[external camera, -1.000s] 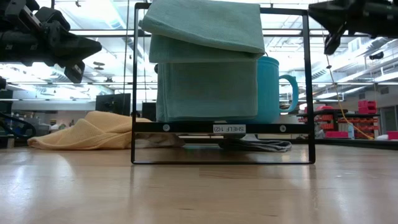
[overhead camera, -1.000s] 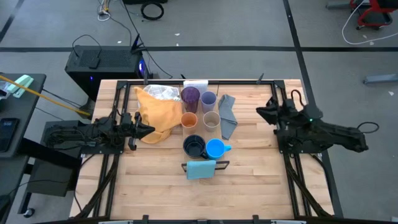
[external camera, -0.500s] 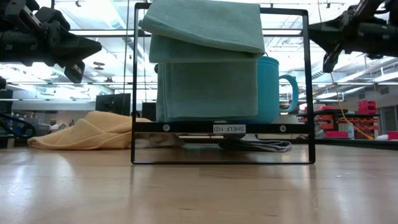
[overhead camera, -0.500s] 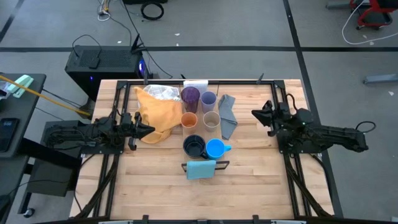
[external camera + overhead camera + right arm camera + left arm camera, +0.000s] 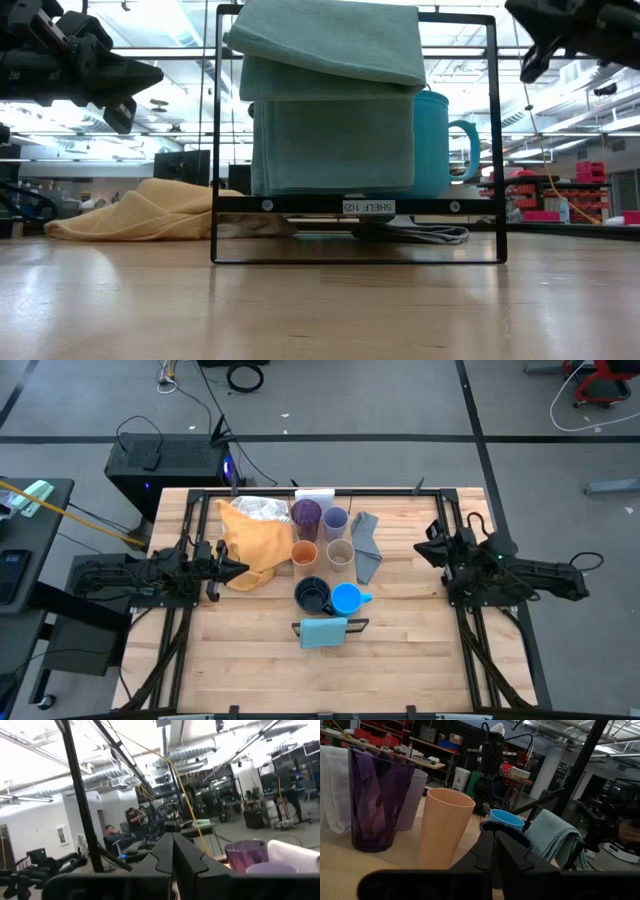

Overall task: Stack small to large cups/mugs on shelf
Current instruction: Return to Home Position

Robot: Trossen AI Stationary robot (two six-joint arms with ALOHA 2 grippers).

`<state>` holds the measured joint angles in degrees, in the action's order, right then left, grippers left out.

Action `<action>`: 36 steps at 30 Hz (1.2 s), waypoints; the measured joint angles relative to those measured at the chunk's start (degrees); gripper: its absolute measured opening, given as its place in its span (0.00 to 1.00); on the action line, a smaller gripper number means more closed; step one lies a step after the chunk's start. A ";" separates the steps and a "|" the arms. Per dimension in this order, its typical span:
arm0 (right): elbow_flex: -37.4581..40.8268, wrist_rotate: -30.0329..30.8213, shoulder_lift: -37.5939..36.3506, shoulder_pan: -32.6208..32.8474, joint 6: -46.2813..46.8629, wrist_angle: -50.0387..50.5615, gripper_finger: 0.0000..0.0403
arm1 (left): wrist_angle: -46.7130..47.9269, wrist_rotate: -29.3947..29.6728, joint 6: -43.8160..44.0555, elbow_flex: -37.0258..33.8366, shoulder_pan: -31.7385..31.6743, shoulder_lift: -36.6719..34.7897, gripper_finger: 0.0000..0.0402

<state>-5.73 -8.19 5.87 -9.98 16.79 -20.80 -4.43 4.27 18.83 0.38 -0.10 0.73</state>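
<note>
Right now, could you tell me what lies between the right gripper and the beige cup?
The high view shows the grey cloth between the right gripper and the beige cup, beside the cup; the rest is bare tabletop.

The right gripper (image 5: 428, 550) is drawn slightly back toward its own side after being reached inward half a second ago, and in the low view it is raised again after a brief dip.

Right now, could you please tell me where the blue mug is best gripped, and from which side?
I'd take the blue mug by its handle, coming from the right arm's side: the handle points that way, and the navy mug crowds the opposite side.
</note>
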 joint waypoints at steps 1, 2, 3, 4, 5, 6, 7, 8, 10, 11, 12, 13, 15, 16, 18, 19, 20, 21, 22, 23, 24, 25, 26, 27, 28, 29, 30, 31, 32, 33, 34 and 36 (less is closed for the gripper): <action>-0.60 0.15 -0.20 0.25 -0.54 0.62 0.03 | 0.00 -0.02 -0.02 0.00 0.02 0.00 0.05; -1.16 0.24 -0.41 0.44 -1.20 1.02 0.03 | 0.00 -0.01 -0.02 0.00 0.01 0.00 0.05; -1.76 0.24 -0.62 0.56 -1.76 1.16 0.03 | 0.00 0.00 0.00 0.00 0.00 0.00 0.05; -2.42 0.31 -0.90 0.79 -2.30 1.48 0.03 | 0.00 -0.02 0.00 0.00 0.00 0.00 0.05; -2.89 0.49 -1.18 0.93 -3.17 1.65 0.03 | -0.01 0.00 -0.02 0.00 0.01 0.00 0.06; -3.35 0.68 -1.56 1.03 -3.88 2.37 0.03 | -0.01 -0.01 -0.02 -0.01 0.01 0.00 0.06; -3.63 0.70 -2.10 1.14 -4.58 3.18 0.03 | 0.00 -0.01 0.00 0.00 0.00 0.00 0.06; -3.93 0.72 -2.72 1.18 -5.31 3.87 0.03 | 0.00 0.00 0.00 0.00 0.00 0.00 0.07; -4.59 0.89 -4.73 1.18 -6.40 5.25 0.03 | 0.00 -0.01 -0.02 -0.01 0.02 0.00 0.08; -4.86 1.06 -5.71 1.18 -6.67 6.16 0.03 | -0.02 -0.02 0.00 0.00 0.00 0.00 0.08; -5.17 1.50 -5.78 1.18 -6.76 6.97 0.03 | 0.00 0.00 -0.02 -0.02 0.02 0.00 0.09; -5.26 1.53 -5.79 1.19 -6.68 8.63 0.03 | 0.01 -0.04 -0.04 -0.01 0.01 0.00 0.09; -5.40 1.46 -5.72 1.29 -6.50 9.78 0.03 | 0.02 0.00 0.00 0.00 0.00 0.00 0.09; -5.43 1.29 -5.75 1.29 -6.15 9.67 0.03 | 0.02 0.01 -0.02 -0.01 0.01 0.00 0.09; -5.23 1.09 -5.83 1.34 -4.73 9.08 0.03 | -0.06 -0.02 0.00 0.00 0.01 0.00 0.08; -5.14 0.96 -5.83 1.56 -4.27 8.80 0.03 | 0.03 0.02 0.00 0.00 0.02 0.00 0.08; -5.10 0.90 -5.83 1.93 -3.91 8.29 0.03 | 0.19 0.00 -0.04 0.00 0.02 0.00 0.07; -5.11 0.93 -5.83 2.35 -3.88 7.54 0.03 | 0.12 0.00 -0.03 -0.02 0.00 0.00 0.07; -5.12 1.09 -5.83 2.79 -4.02 7.03 0.03 | -0.06 -0.02 0.00 0.00 0.00 0.00 0.06; -5.12 1.18 -5.83 3.30 -4.58 6.65 0.03 | -0.04 0.00 -0.01 -0.01 0.01 0.00 0.06; -5.10 1.59 -5.83 3.78 -5.02 6.22 0.03 | 0.09 -0.01 -0.03 -0.01 0.01 0.00 0.05; -5.10 2.18 -5.83 4.28 -5.38 5.90 0.03 | 0.06 0.00 -0.01 0.00 0.00 0.02 0.05; -4.96 2.66 -5.83 4.74 -6.01 5.68 0.03 | 0.00 -0.01 0.00 0.00 0.00 0.00 0.05; -4.48 3.18 -5.83 5.22 -6.32 5.16 0.03 | 0.00 0.00 -0.02 -0.01 0.02 0.00 0.05; -3.86 3.50 -5.83 5.64 -6.45 4.68 0.03 | 0.02 0.00 -0.02 0.00 0.00 0.00 0.05; -3.18 3.88 -5.83 5.97 -6.52 4.30 0.03 | 0.02 0.00 0.00 0.00 0.00 0.00 0.06; -2.40 4.48 -5.83 6.25 -6.50 4.03 0.03 | 0.00 -0.02 0.00 0.00 0.00 0.00 0.06; -1.57 4.86 -5.83 6.49 -6.35 4.12 0.03 | 0.00 0.00 -0.02 0.00 0.00 0.00 0.07; -0.95 5.07 -5.86 6.62 -6.08 4.58 0.03 | 0.00 0.00 -0.03 0.00 0.00 0.00 0.07; -0.56 5.13 -5.86 6.78 -5.82 5.02 0.03 | 0.02 0.00 -0.01 0.00 0.01 0.00 0.08; -0.44 5.06 -5.86 6.93 -5.53 5.36 0.02 | 0.01 -0.01 0.00 0.00 0.01 0.00 0.08; -0.44 4.22 -5.86 7.25 -5.22 7.89 0.03 | 0.00 0.00 -0.04 0.00 0.02 0.00 0.09</action>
<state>-6.17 -3.97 0.01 -2.73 11.57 -12.91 -4.42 4.27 18.79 0.38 -0.08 0.73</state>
